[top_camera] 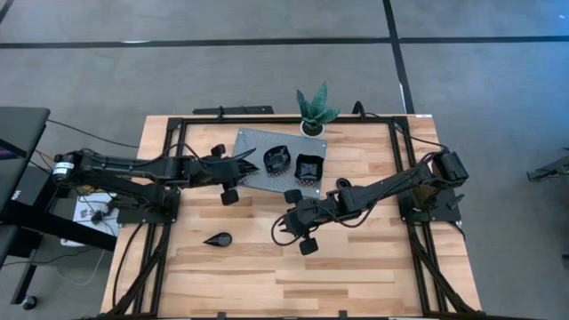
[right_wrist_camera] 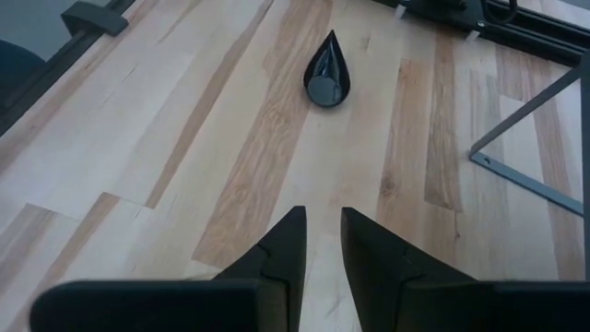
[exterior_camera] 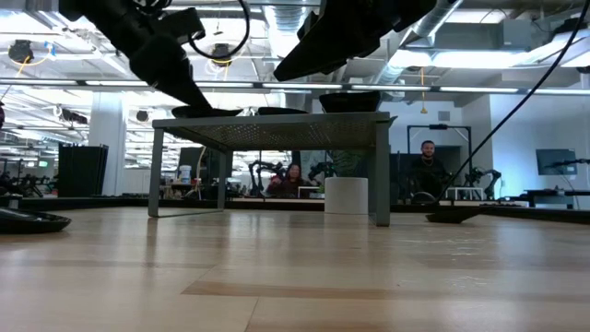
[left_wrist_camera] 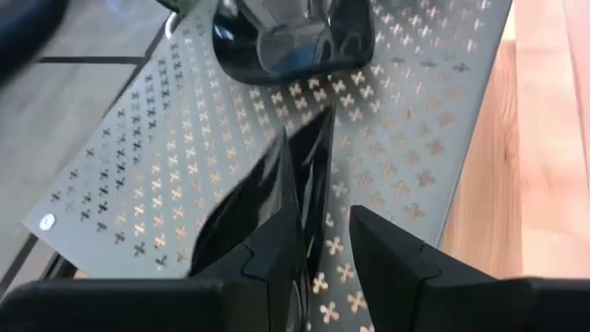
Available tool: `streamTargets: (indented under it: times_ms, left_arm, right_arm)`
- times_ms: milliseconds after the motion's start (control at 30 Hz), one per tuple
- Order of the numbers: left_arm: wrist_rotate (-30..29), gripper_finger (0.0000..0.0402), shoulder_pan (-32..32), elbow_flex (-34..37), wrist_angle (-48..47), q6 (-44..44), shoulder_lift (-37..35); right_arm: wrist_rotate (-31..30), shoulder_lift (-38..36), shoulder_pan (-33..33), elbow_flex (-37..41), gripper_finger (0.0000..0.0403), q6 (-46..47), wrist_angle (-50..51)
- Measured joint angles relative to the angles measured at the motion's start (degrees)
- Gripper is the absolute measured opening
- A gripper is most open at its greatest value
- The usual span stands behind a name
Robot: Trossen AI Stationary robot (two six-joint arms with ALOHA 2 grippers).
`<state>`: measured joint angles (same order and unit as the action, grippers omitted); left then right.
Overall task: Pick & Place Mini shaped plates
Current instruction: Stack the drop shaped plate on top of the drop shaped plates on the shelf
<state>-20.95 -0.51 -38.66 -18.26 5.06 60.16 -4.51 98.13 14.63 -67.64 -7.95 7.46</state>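
Stand [top_camera: 283, 160] top centre, plant [top_camera: 315, 110] just behind it. 3 plates [top_camera: 293, 164] on stand. 2 plates [top_camera: 219, 239] on table [top_camera: 373, 276], 1 lower left, 1 right of stand.

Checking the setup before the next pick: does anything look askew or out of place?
One teardrop-shaped plate and another plate lie on the wooden table, apart from the three plates on the grey perforated stand. The left gripper is part open around the rim of a leaf-shaped plate resting on the stand. No damage shows.

Middle plate [left_wrist_camera: 293, 41] on the perforated stand [left_wrist_camera: 129, 175] is cut off by left wrist view's edge. Low view: plates on stand top show only as thin edge-on slivers, shapes unreadable.
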Motion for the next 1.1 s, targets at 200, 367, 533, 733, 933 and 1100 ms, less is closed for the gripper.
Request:
streamTargets:
  times_ms: [200,367,533,733,933,1100]
  left_arm:
    - [-1.59,0.0108,-0.02,0.21,0.34,1.09,0.01]
    - [-1.70,0.0101,-0.02,0.21,0.42,1.55,0.00]
    - [-1.73,0.0054,-0.02,0.21,0.37,2.09,0.00]
    - [-1.77,0.0008,-0.02,0.21,0.56,2.16,0.00]
    - [-1.75,0.0006,0.62,0.21,1.01,2.16,0.00]
    - [-1.71,0.0007,1.70,0.21,4.30,2.19,0.00]
  right_arm:
    - [0.02,0.02,0.03,0.00,0.0065,-0.01,0.01]
    - [0.00,0.02,-0.04,0.00,0.0065,-0.02,0.01]
    - [0.00,0.02,-0.08,0.00,0.0065,-0.04,0.01]
    - [0.00,0.02,-0.08,0.00,0.0066,-0.06,0.01]
    - [0.00,0.02,-0.08,0.00,0.0066,-0.06,-0.02]
    - [0.00,0.02,-0.10,0.00,0.0066,-0.08,-0.02]
